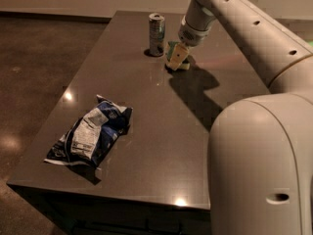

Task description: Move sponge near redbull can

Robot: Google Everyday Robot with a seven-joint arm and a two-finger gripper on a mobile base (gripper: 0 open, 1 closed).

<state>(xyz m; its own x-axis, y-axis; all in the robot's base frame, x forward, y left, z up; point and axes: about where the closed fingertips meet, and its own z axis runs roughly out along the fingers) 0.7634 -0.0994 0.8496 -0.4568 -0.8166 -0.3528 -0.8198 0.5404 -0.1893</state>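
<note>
The redbull can [157, 34] stands upright near the far edge of the dark table [161, 131]. The sponge [175, 56], dark green on top with pale yellow foam, sits just right of the can, close to the table surface. My gripper [177, 57] reaches down from the white arm at the upper right and is opening around the sponge, its pale fingers on both sides of it. A small gap shows between sponge and can.
A blue-and-white snack bag [90, 136] lies at the front left of the table. The arm's large white body [259, 165] fills the right foreground. Dark floor lies to the left of the table.
</note>
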